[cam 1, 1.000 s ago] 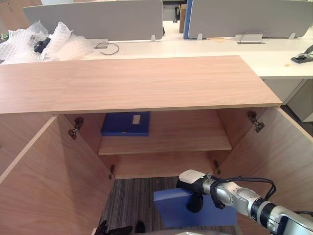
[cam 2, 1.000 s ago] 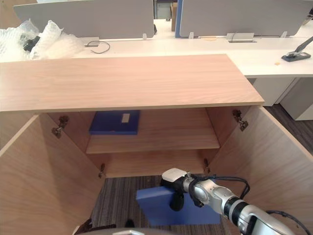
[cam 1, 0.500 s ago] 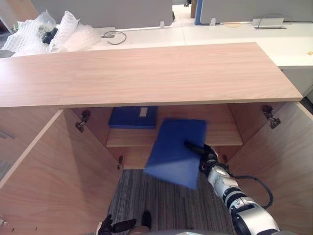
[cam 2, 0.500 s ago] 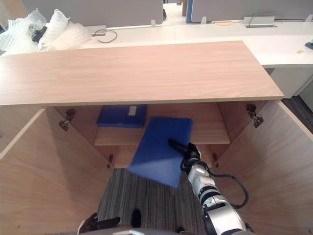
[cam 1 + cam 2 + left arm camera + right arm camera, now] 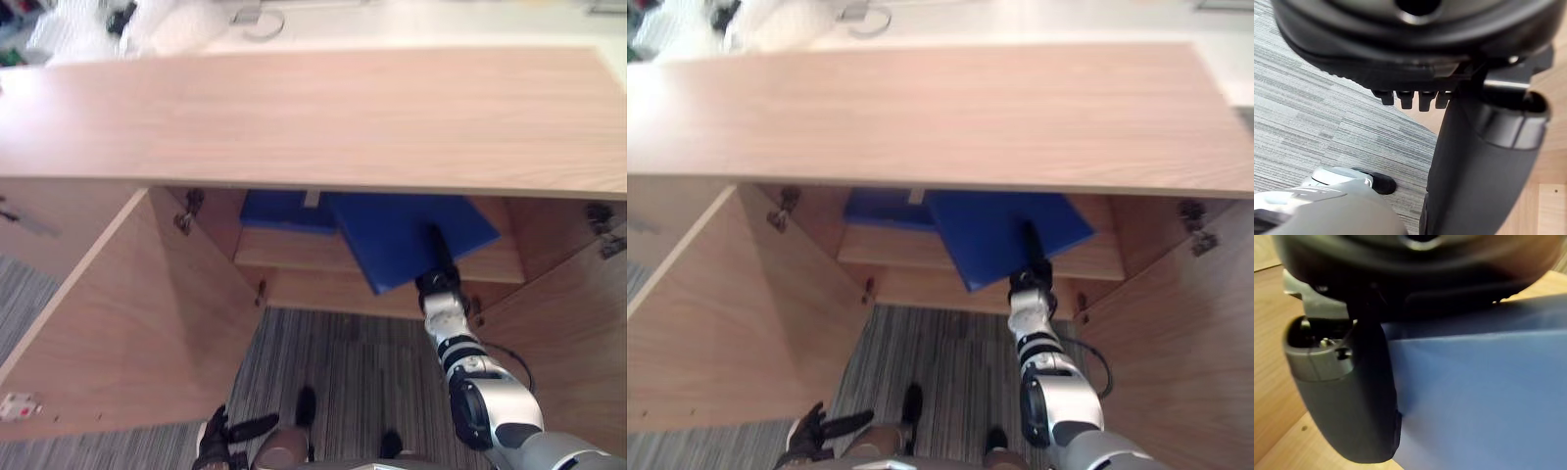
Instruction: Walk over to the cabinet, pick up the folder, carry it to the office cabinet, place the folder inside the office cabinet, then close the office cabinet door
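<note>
**Folder held at the shelf, pinched in the right robot hand**

We saw the right robot hand (image 5: 437, 268) pinching the near edge of the blue folder (image 5: 402, 235), thumb pressed on top. The folder reached ahead of that hand under the cabinet top (image 5: 313, 117), skewed, mostly over the shelf (image 5: 294, 257) with one corner overhanging. A second blue folder (image 5: 279, 209) lay ahead and left, just beside ours; we could not tell whether they touched. The doors (image 5: 127, 323) stood open on either side. The left robot hand (image 5: 223, 443) hung well apart, fingers relaxed.
</note>
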Controlling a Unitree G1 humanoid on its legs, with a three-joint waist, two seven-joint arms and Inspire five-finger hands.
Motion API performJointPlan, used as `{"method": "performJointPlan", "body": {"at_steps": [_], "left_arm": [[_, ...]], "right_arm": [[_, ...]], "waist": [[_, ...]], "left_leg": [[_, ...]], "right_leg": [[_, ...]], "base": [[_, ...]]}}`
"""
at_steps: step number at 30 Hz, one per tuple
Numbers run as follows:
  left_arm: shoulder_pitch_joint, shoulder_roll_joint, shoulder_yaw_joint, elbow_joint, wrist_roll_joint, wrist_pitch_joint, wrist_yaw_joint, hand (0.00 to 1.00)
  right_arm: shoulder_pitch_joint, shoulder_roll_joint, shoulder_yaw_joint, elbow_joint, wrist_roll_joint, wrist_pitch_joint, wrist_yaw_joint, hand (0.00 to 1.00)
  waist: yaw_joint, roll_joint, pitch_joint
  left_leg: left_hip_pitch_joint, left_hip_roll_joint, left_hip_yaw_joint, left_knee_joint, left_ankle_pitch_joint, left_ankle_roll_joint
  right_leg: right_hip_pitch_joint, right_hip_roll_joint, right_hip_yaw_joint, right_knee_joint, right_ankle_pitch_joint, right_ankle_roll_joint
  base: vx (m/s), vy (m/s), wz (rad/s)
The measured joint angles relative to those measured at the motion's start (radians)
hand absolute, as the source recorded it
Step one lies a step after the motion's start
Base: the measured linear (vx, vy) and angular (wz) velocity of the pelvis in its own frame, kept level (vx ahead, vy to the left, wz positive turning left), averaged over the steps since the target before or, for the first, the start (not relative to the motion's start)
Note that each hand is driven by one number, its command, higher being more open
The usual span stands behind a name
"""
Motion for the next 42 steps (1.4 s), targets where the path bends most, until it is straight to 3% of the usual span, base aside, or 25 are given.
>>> {"method": "performJointPlan", "body": {"at_steps": [3, 6, 9, 17, 22, 32, 39, 42], "left_arm": [[-0.007, -0.013, 0.018, -0.016, -0.019, -0.003, 0.032, 1.0], [-0.016, -0.031, 0.061, -0.016, -0.021, -0.002, 0.039, 1.0], [-0.017, -0.044, 0.097, -0.015, -0.039, -0.002, 0.038, 1.0], [-0.04, -0.081, 0.21, 0.004, -0.103, 0.006, 0.058, 1.0], [-0.078, -0.087, 0.233, -0.002, -0.161, 0.006, 0.08, 1.0], [-0.079, -0.095, 0.261, -0.05, -0.171, 0.01, 0.114, 1.0], [-0.079, -0.111, 0.266, -0.111, -0.174, 0.009, 0.115, 1.0], [-0.079, -0.116, 0.26, -0.13, -0.175, 0.01, 0.114, 1.0]], "right_arm": [[-0.058, -0.008, -0.021, -0.121, 0.007, -0.018, -0.023, 0.0], [-0.15, -0.015, -0.02, -0.196, 0.006, -0.019, -0.037, 0.0], [-0.214, -0.021, -0.024, -0.226, 0.005, -0.023, -0.048, 0.0], [-0.327, -0.043, -0.027, -0.259, 0.038, -0.053, -0.09, 0.0], [-0.364, -0.072, -0.083, -0.27, 0.052, -0.09, -0.148, 0.0], [-0.488, -0.177, -0.267, -0.281, 0.184, -0.196, -0.265, 0.0], [-0.572, -0.3, -0.293, -0.278, 0.189, -0.143, -0.323, 0.0], [-0.589, -0.322, -0.291, -0.274, 0.181, -0.117, -0.324, 0.0]], "waist": [[0.001, 0.019, 0.032], [0.006, 0.023, 0.053], [0.008, 0.022, 0.067], [0.043, 0.005, 0.088], [0.051, 0.004, 0.107], [0.06, 0.011, 0.117], [0.059, 0.051, 0.149], [0.054, 0.054, 0.159]], "left_leg": [[-0.185, -0.049, -0.016, 0.339, -0.145, 0.019], [-0.34, -0.087, -0.012, 0.586, -0.252, 0.032], [-0.431, -0.107, -0.002, 0.711, -0.299, 0.036], [-0.656, -0.08, 0.051, 0.955, -0.374, 0.037], [-0.731, -0.077, 0.05, 1.036, -0.399, 0.022], [-0.823, -0.081, 0.052, 1.06, -0.39, 0.027], [-0.878, -0.086, 0.062, 1.054, -0.374, 0.017], [-0.894, -0.086, 0.062, 1.045, -0.365, 0.011]], "right_leg": [[-0.16, -0.08, -0.03, 0.353, -0.169, 0.011], [-0.283, -0.147, -0.043, 0.589, -0.308, 0.016], [-0.368, -0.192, -0.036, 0.732, -0.375, 0.021], [-0.623, -0.207, 0.061, 0.987, -0.452, 0.033], [-0.695, -0.211, 0.074, 1.073, -0.482, 0.03], [-0.796, -0.22, 0.083, 1.121, -0.494, 0.021], [-0.872, -0.233, 0.093, 1.147, -0.495, 0.019], [-0.895, -0.234, 0.095, 1.15, -0.495, 0.019]], "base": [[-0.12, 0.059, 0.42], [-0.15, 0.017, 0.24], [-0.19, 0.035, 0.15], [-0.08, 0.041, -0.18], [-0.02, 0.015, -0.02], [0.01, -0.005, 0.02], [0.01, -0.031, 0.02], [0.01, -0.067, 0.03]]}}
